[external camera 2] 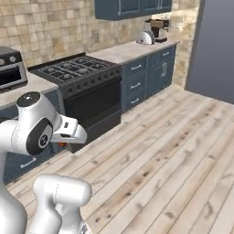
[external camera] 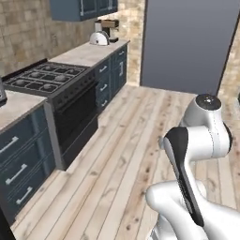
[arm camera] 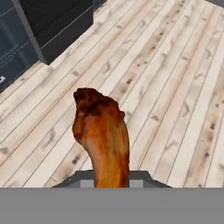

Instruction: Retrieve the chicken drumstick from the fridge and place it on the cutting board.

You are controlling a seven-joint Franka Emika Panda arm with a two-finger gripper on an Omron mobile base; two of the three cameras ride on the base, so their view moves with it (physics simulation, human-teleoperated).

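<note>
In the hand view the chicken drumstick [arm camera: 103, 135], lumpy and orange-brown with a dark charred top, stands straight up from my gripper [arm camera: 111, 177]. The gripper is shut on its lower end and the meat hides the finger tips. It hangs above bare wooden floor. From the right base view my hand [external camera 2: 68, 131] points to the right in front of the oven, with a sliver of orange meat [external camera 2: 61, 144] under it. The tall dark front at the far end of the room is a door. The cutting board is out of view.
A counter run lies along the left wall: blue-grey drawers [external camera: 18, 164], a black gas stove with oven [external camera: 44, 77], then more cabinets [external camera: 112, 75]. A toaster [external camera: 99, 38] and coffee machine [external camera: 110, 29] stand at the far end. Wooden floor [external camera: 126, 154] stretches toward the grey door.
</note>
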